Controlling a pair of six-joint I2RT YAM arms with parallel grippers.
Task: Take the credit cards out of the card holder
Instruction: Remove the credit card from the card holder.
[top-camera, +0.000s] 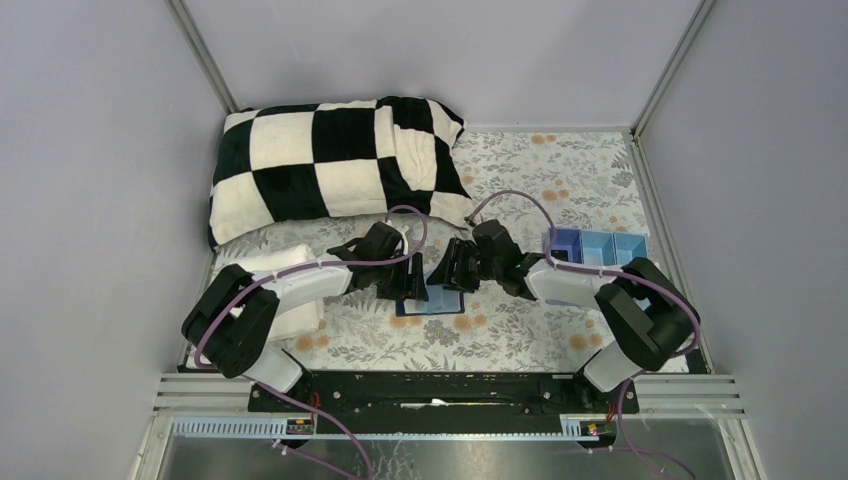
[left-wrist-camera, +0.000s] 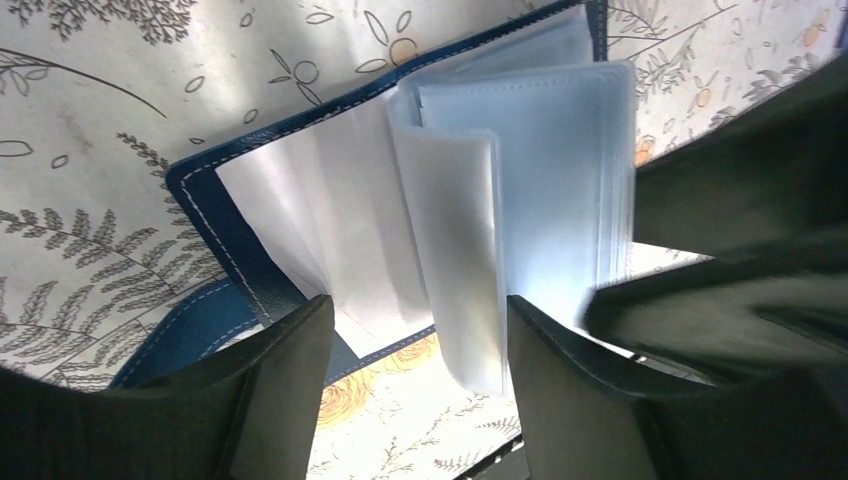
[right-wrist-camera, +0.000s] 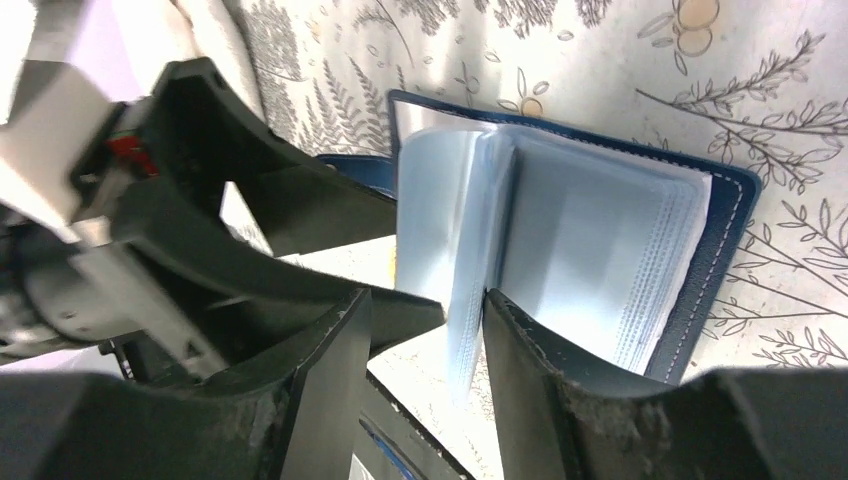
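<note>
The card holder (top-camera: 441, 301) lies open on the flowered cloth between both grippers. Its navy cover (left-wrist-camera: 222, 225) is flat, and its clear plastic sleeves (left-wrist-camera: 520, 200) fan upward. My left gripper (left-wrist-camera: 420, 390) is open over the holder's near edge, and one raised sleeve (left-wrist-camera: 462, 270) stands in the gap beside its right finger. My right gripper (right-wrist-camera: 425, 380) is open too, with a raised sleeve (right-wrist-camera: 466, 300) against its right finger (right-wrist-camera: 530, 390). The two grippers (top-camera: 405, 285) (top-camera: 452, 270) nearly touch. The credit cards are hidden; I cannot make any out in the sleeves.
A black-and-white checked pillow (top-camera: 330, 165) lies at the back left. A light-blue compartment tray (top-camera: 598, 247) sits at the right, behind the right arm. Folded white cloth (top-camera: 290, 300) lies under the left arm. Grey walls close in the table.
</note>
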